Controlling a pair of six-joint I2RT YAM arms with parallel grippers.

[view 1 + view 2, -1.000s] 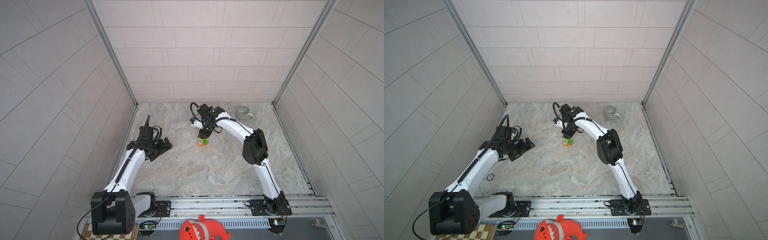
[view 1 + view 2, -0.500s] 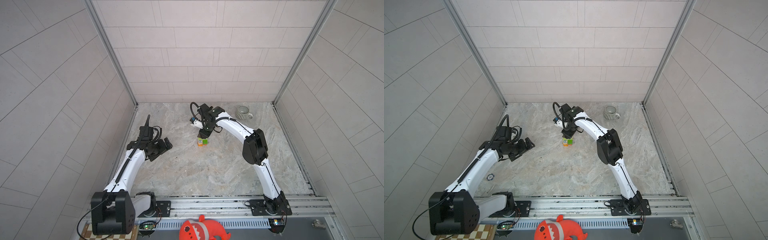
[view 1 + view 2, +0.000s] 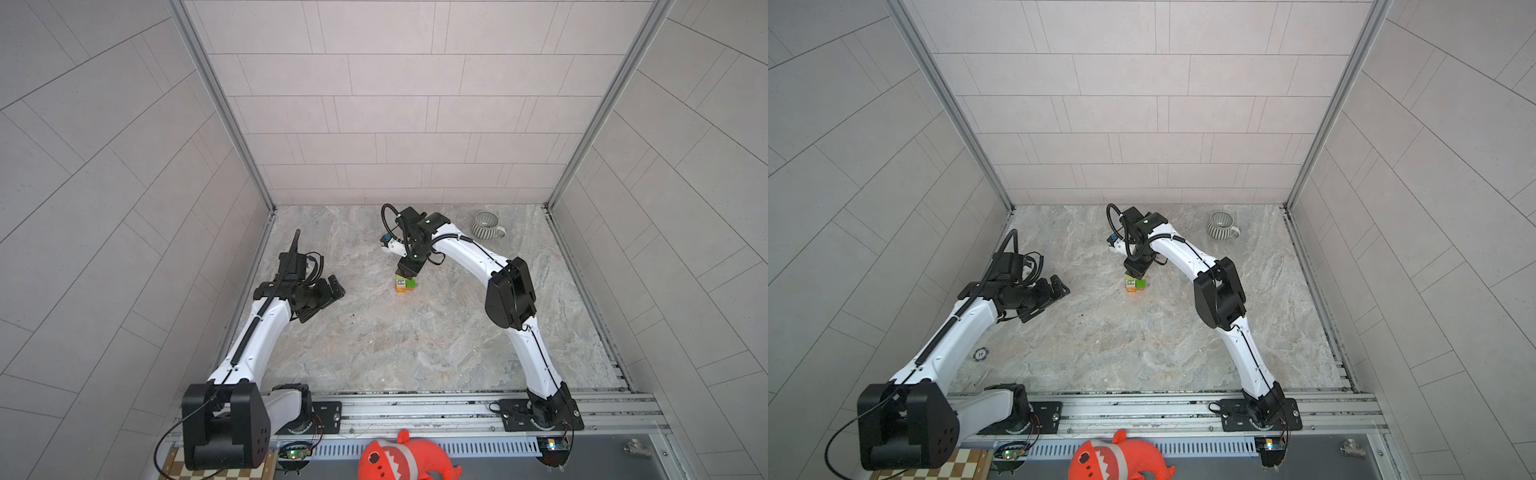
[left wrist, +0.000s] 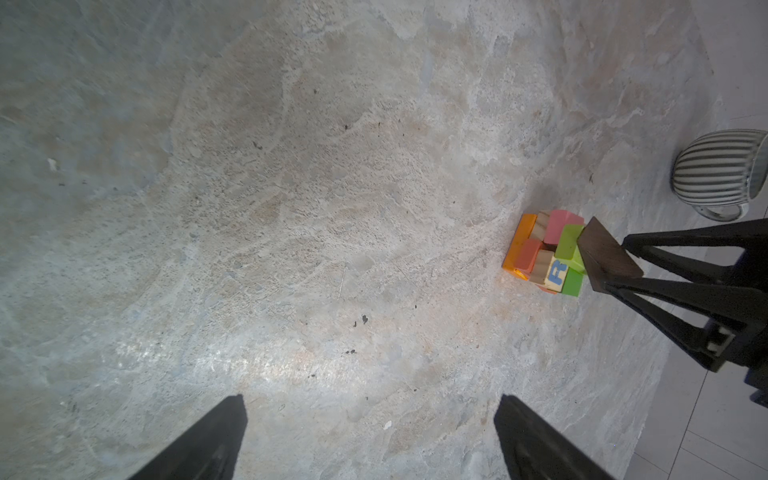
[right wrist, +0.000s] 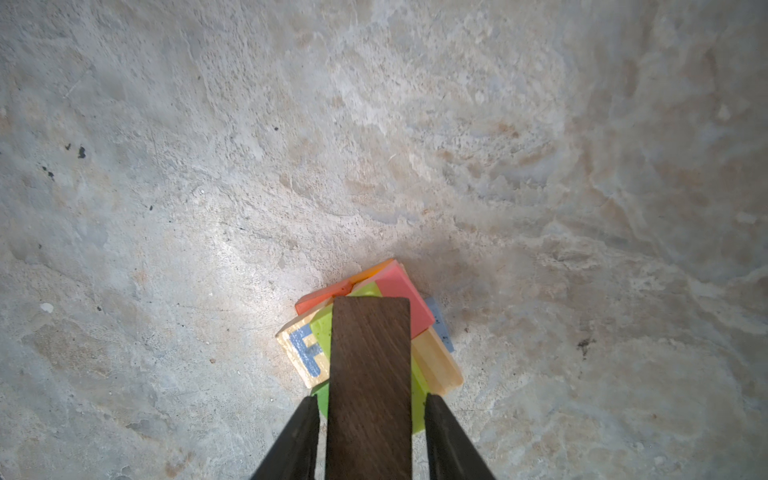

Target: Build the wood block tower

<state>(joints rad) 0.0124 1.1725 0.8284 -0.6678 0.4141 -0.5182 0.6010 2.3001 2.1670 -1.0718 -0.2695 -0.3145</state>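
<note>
- My right tool [image 5: 369, 398] is standing slightly spread around the dark brown block [image 5: 370, 345] topping the wood block tower [image 3: 404, 284].
- I am holding my left tool [image 4: 372, 399] spread wide, empty, well to its left.

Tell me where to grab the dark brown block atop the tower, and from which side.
Take the dark brown block by its two long side faces, across its narrow width, coming down from above. It lies flat on the green block, and those faces are parallel and exposed.

Left claw [image 4: 372, 399] spread wide, right claw [image 5: 370, 398] parted
</note>
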